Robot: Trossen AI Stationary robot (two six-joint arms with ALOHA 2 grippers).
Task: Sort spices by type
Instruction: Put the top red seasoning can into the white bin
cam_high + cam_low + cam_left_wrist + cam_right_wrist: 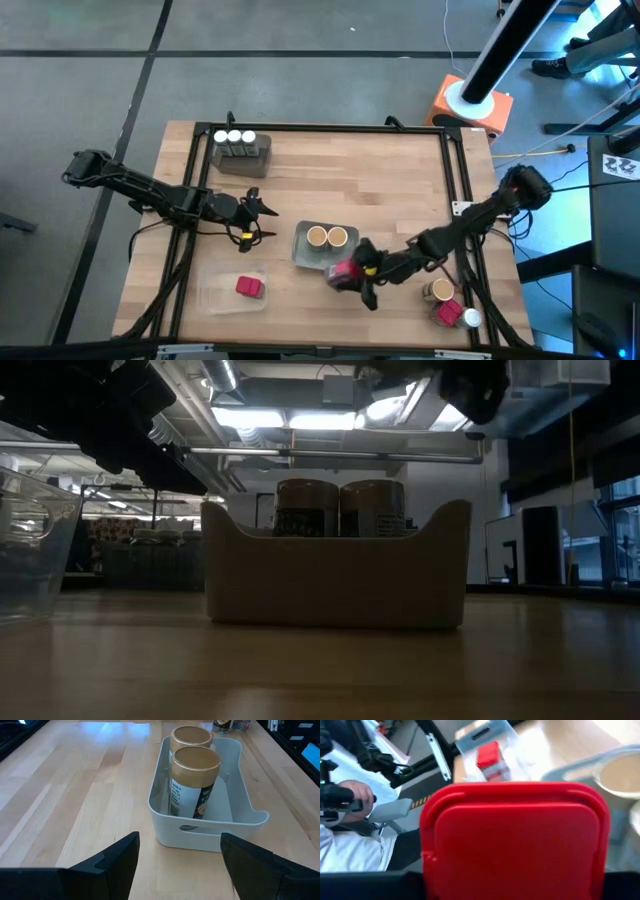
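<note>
**Red box in my right grip, risk is on the way over**

My right gripper (352,274) is closed partway on a red spice box (343,275), held just off the near edge of the grey tray (301,252). In the right wrist view the red lid (512,837) fills the middle of the pic, so I can't see my fingertips or how square the hold is.

Where the rest sits: two tan-lidded jars (327,237) in the grey tray; another red box (249,287) in the clear tray (212,295), well to my left; three white-capped jars (234,137) in the far tray (262,157); a few unsorted spices (447,303) by my right arm's base.

What could go wrong, as I judge it:
- Path to the clear tray runs along the grey tray's near wall. Too low and the box clips that wall, shoving the tray or twisting the box in my grip.
- Smooth lid, boxy shape: an off-centre hold could let it rotate or drop during the swing.
- Clear tray walls are hard to read; I could release on the rim, or land on the box already inside and tip it.
- My left gripper (262,220), partly open and empty, hovers between the trays, pointed at the grey one. It's near my route, so arm contact is possible.
</note>
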